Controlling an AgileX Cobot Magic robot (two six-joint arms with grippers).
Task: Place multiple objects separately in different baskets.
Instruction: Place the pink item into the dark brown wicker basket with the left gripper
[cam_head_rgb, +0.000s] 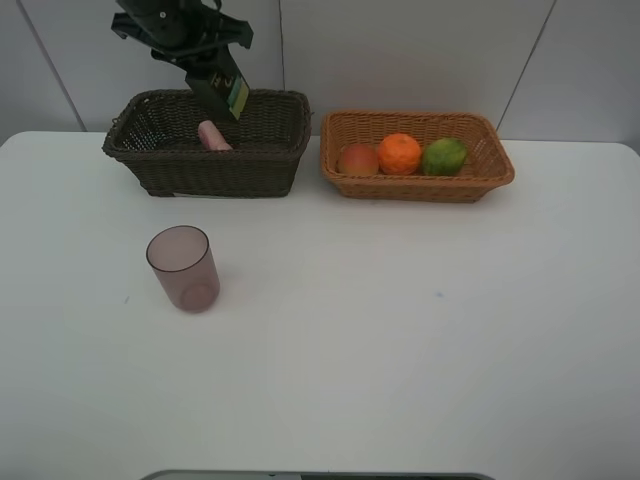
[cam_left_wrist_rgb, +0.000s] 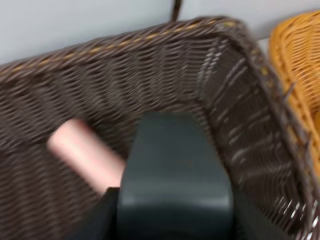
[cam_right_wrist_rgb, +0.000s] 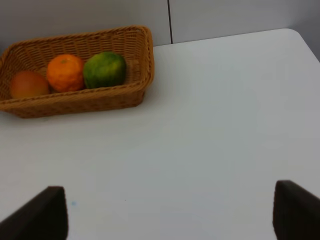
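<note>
Exterior high view: the left gripper (cam_head_rgb: 215, 75) holds the dark green box (cam_head_rgb: 222, 88) over the dark brown basket (cam_head_rgb: 205, 170), jaws pinching it.

The box hangs tilted above the basket's back half, and in the left wrist view its dark body (cam_left_wrist_rgb: 175, 185) fills the foreground, with the pink tube (cam_left_wrist_rgb: 85, 155) lying on the basket floor beside it. The tan basket (cam_head_rgb: 415, 183) sits just right of the dark one and carries 3 fruits in a row: red-orange fruit (cam_head_rgb: 357, 159), orange (cam_head_rgb: 400, 154), lime (cam_head_rgb: 444, 156). The mauve cup (cam_head_rgb: 183, 268) stands upright on the white counter (cam_head_rgb: 400, 340), well in front of the dark basket. The right gripper (cam_right_wrist_rgb: 170, 215) hovers over bare counter, jaws spread and empty.
</note>
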